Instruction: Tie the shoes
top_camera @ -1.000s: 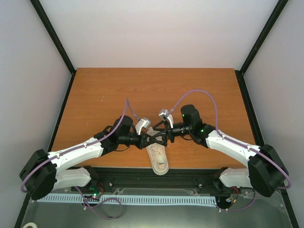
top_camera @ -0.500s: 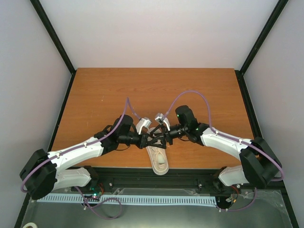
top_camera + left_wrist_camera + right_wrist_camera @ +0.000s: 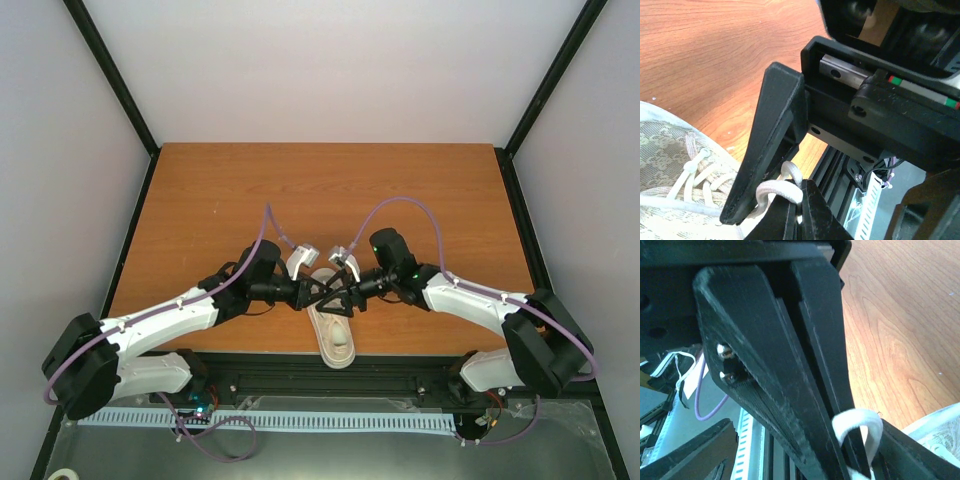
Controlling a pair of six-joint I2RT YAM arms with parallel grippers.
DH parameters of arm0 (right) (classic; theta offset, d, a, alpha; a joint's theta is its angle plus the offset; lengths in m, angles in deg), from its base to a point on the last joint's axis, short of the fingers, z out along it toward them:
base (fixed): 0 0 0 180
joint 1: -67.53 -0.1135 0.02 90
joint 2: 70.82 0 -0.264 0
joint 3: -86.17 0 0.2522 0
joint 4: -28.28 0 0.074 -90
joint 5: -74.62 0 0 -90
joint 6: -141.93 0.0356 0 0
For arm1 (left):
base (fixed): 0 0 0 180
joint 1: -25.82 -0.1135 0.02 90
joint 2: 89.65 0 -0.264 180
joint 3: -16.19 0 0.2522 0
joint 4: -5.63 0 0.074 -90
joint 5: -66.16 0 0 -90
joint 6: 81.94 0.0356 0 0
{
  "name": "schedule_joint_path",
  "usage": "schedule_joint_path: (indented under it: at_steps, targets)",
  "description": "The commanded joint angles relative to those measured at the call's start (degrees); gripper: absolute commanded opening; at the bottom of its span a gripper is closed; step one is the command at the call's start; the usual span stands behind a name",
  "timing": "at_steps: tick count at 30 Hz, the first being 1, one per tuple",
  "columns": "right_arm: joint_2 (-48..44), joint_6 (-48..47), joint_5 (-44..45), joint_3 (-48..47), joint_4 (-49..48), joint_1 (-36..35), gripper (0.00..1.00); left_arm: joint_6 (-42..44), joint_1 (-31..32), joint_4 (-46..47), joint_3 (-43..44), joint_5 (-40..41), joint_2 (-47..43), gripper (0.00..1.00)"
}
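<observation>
The cream sneaker (image 3: 338, 340) lies at the table's near edge, heel toward the arm bases, also visible as mesh upper (image 3: 670, 150). My left gripper (image 3: 318, 293) is shut on a loop of white lace (image 3: 779, 189) above the shoe's eyelets, its tips (image 3: 799, 187) pinching the loop. My right gripper (image 3: 336, 297) meets it from the right. Its jaws (image 3: 807, 425) stand open on either side of the left gripper's shut fingers (image 3: 790, 365) and the lace loop (image 3: 857, 422). One of the right gripper's fingers (image 3: 767, 145) passes just beside the loop.
The wooden table (image 3: 200, 200) stretches behind the shoe. A black frame rail (image 3: 330, 375) runs along the near edge just below the heel. Purple cables (image 3: 275, 225) arc over both wrists. White walls with black posts enclose the table.
My right gripper has moved down beside the left gripper, and its jaws have narrowed around the held lace loop. The left gripper has stayed shut on the lace in the same place.
</observation>
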Motion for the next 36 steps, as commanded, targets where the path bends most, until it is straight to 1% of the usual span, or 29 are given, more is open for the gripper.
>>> schedule_joint_path:
  at_steps: [1, 8, 11, 16, 17, 21, 25, 26, 27, 30, 32, 33, 34, 36]
  targets:
    - [-1.4, -0.8, 0.3, 1.5, -0.5, -0.5, 0.71, 0.4, -0.3, 0.4, 2.6, 1.0, 0.4, 0.01]
    - [-2.0, -0.6, 1.7, 2.3, -0.6, -0.5, 0.55, 0.3, -0.3, 0.5, 2.8, 1.8, 0.8, 0.01]
    - [-2.2, -0.3, 2.5, 2.6, -0.6, -0.5, 0.46, 0.2, -0.4, 0.6, 2.8, 1.8, 1.0, 0.01]
    - [-2.2, -0.1, 3.5, 2.6, -0.8, -0.5, 0.27, 0.3, -0.4, 0.6, 2.7, 1.9, 1.1, 0.01]
    - [-2.1, 0.0, 3.8, 2.7, -0.8, -0.5, 0.21, 0.4, -0.4, 0.6, 2.6, 2.0, 1.1, 0.01]
    - [-2.4, 0.3, 4.6, 3.0, -1.0, -0.5, 0.04, 1.0, -0.4, 0.6, 1.9, 2.8, 0.8, 0.01]
    - [-3.0, 1.0, 5.6, 3.5, -1.6, -0.5, 0.03, 1.6, -0.5, 1.2, 1.1, 2.9, 0.9, 0.02]
    - [-3.2, 1.4, 6.0, 3.7, -1.9, -0.5, 0.03, 2.0, -0.5, 1.1, 0.9, 3.1, 0.8, 0.04]
    - [-3.5, 1.9, 6.6, 4.0, -2.3, -0.5, 0.03, 2.4, -0.5, 0.6, 0.9, 3.6, 0.6, 0.13]
    - [-4.7, 3.7, 8.6, 4.8, -2.9, -0.5, 0.03, 4.0, -0.5, -2.4, 1.1, 8.0, -0.6, 0.46]
    - [-5.5, 5.0, 10.5, 5.2, -2.5, -0.4, 0.03, 5.2, -0.5, -4.9, 1.3, 11.8, -2.3, 0.65]
    - [-5.9, 5.8, 11.6, 5.4, -2.3, -0.3, 0.03, 5.8, -0.5, -6.2, 1.2, 14.2, -3.4, 0.72]
    - [-6.3, 6.9, 12.9, 5.6, -2.1, -0.2, 0.03, 6.2, -0.5, -7.0, 1.0, 16.5, -4.5, 0.77]
    - [-6.9, 9.0, 13.7, 6.1, -2.7, 0.1, 0.03, 6.9, -0.3, -5.2, -0.1, 17.7, -6.6, 0.8]
